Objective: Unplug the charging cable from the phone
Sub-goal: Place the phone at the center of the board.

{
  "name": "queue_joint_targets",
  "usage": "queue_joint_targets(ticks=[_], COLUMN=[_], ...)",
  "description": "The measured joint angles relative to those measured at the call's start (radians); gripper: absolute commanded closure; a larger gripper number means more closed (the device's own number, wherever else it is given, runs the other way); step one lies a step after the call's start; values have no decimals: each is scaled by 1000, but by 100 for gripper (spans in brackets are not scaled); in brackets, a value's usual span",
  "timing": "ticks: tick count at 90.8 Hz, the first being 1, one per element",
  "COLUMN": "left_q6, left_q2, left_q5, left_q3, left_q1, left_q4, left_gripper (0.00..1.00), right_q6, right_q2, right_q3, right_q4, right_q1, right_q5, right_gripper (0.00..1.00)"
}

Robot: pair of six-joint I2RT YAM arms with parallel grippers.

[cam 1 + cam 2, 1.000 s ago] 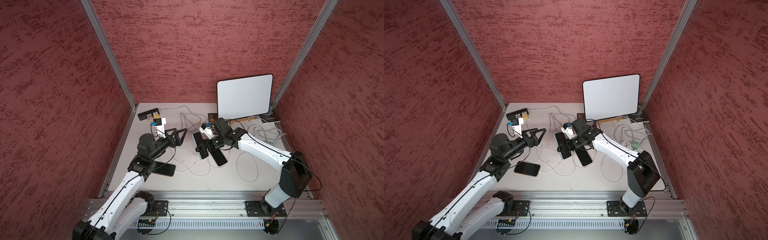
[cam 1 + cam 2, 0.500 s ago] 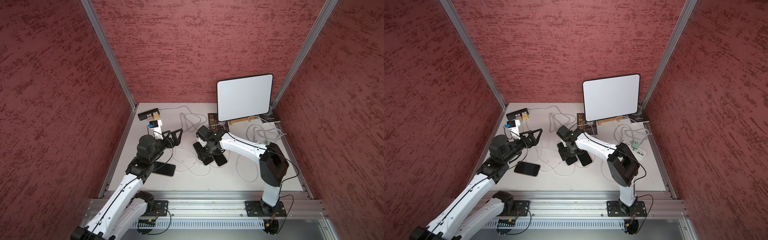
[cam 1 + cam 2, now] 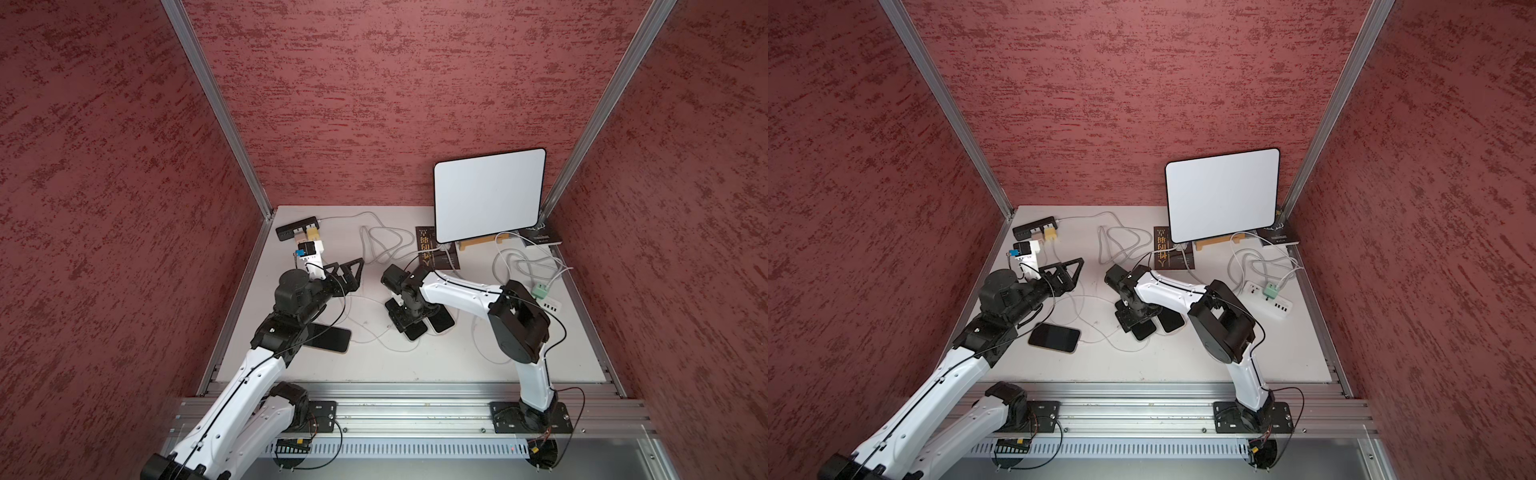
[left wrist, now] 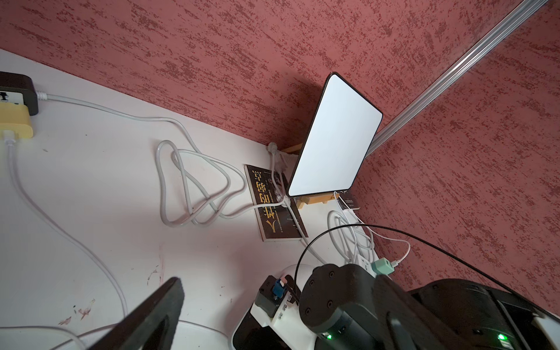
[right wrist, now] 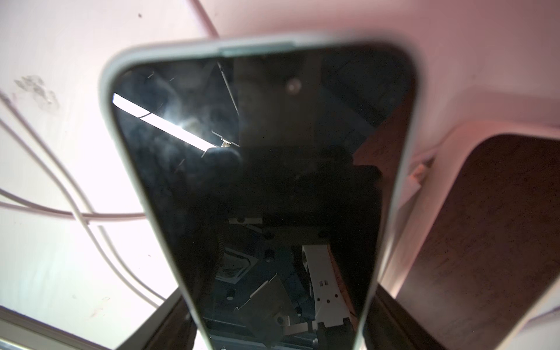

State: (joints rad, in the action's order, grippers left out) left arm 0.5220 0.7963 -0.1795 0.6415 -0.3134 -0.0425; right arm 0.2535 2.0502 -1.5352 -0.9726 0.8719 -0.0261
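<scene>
A dark-screened phone (image 5: 260,169) in a pale case lies on the white table, its near end (image 3: 415,332) showing in both top views (image 3: 1144,331). My right gripper (image 3: 409,318) points down over it. In the right wrist view its fingers (image 5: 169,321) press against the phone's two long edges. A white charging cable (image 5: 204,18) passes under the phone's far end; no plug shows there. My left gripper (image 3: 349,272) hangs open above the table to the left, holding nothing, one finger (image 4: 151,318) showing in its wrist view.
A second phone (image 3: 441,321) lies right beside the held one, and a third (image 3: 330,338) sits near the left arm. At the back stand a white tablet (image 3: 488,195), a dark book (image 3: 436,253), a black power strip (image 3: 297,227) and coiled cables (image 3: 380,245). A white power strip (image 3: 1273,301) sits at the right.
The right arm has folded in, its elbow swinging toward the middle of the table and its wrist turning over the phones. The left arm has barely moved.
</scene>
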Motion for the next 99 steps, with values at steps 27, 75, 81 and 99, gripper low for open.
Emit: queue_joint_targets(ticks=[27,75,81,99], left_q6=[-1,0,0,0], left_q2=[-29,-32,-31,-30], left_q5=[54,80,80,72], left_q3=[31,68,77,102], left_q1=[4,47,52,62], left_q4=[-65,-116,-115,-115], left_gripper=[0,0,0,0], right_q6=[1,-95,-138,-272], right_q2=[32,-54,-85,-114], right_q3=[-10,-7,-4,0], right_q4=[8,84,118,217], right_q1=[0,2,2,23], right_q5=[13,2,-30,-132], right_gripper=[22,1,1,1])
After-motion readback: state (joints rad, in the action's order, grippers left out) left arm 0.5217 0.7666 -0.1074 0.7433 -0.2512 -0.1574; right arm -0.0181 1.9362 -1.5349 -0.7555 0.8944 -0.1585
